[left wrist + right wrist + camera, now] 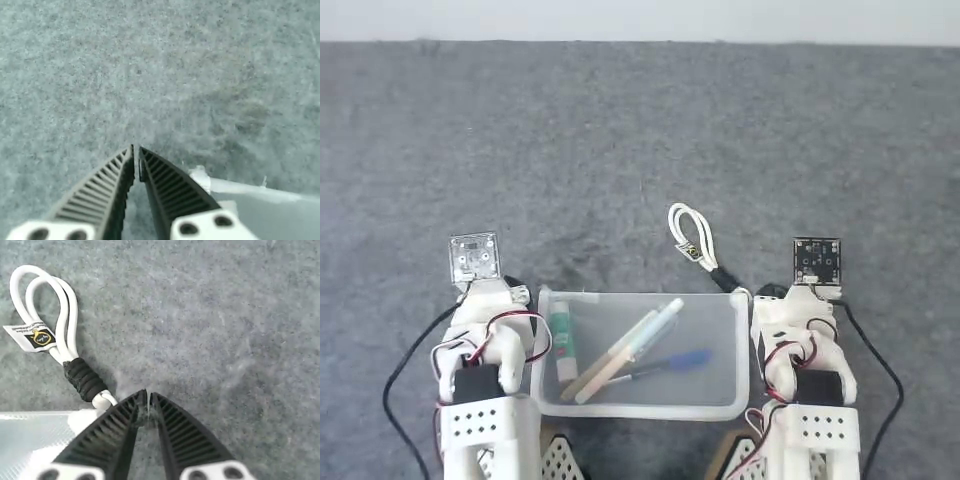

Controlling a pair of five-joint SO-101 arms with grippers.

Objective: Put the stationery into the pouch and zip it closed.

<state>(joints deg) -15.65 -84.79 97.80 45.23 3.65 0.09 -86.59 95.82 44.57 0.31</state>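
Note:
A clear pouch (715,335) lies flat on the grey mat between the two arms. Through its wall I see a glue stick (563,345), two pale pens (632,345) and a blue-capped pen (672,364). A white cord loop (692,236) with a small tag runs from a black wrap (84,378) to the pouch's far right corner. My left gripper (136,149) is shut with nothing in it, just beside the pouch's far left corner (260,192). My right gripper (149,394) is shut and empty, beside the corner where the cord (64,315) joins the pouch (40,432).
Grey felt mat (640,140) covers the table, with wide bare room beyond the pouch. Both arms' bodies (485,400) (810,400) flank the pouch at the near edge, with black cables trailing on their outer sides.

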